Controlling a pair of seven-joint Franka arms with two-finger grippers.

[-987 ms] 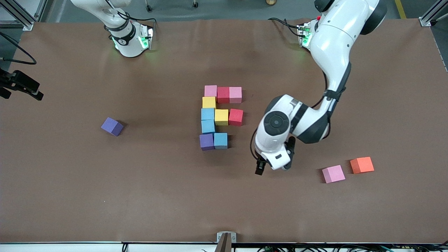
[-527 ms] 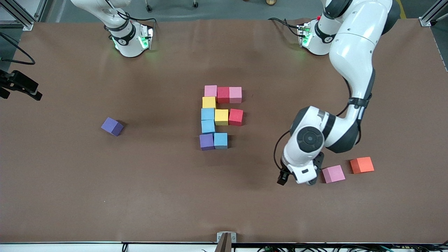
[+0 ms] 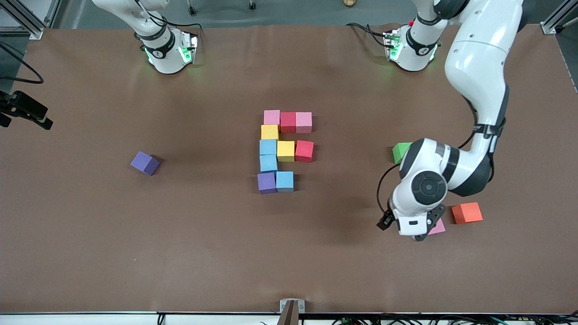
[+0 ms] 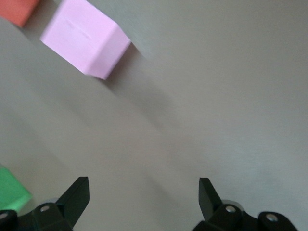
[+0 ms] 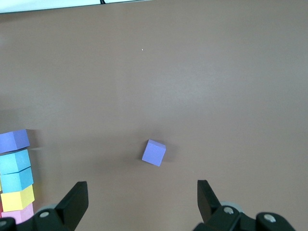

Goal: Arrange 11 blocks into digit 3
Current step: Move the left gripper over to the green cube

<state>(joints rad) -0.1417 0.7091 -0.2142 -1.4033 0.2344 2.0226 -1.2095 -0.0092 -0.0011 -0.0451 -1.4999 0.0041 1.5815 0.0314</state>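
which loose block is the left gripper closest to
The pink block, beside the orange cube; the open left gripper hangs right next to it. The green and purple ones lie farther off.

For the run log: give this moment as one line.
left gripper: open, over table beside loose pink cube | right gripper: open, waiting | multicolour cube figure: bottom bar lacks a cube

Table surface [image 3: 135,253]: plain brown. Digit 3 [image 3: 284,151] cubes: pink, red, pink; yellow; light blue, yellow, red; light blue; purple, light blue. Loose cubes: purple cube [image 3: 145,163], green cube [image 3: 400,151], pink cube [image 4: 85,44], orange cube [image 3: 467,212]. Arms: white with black joints.
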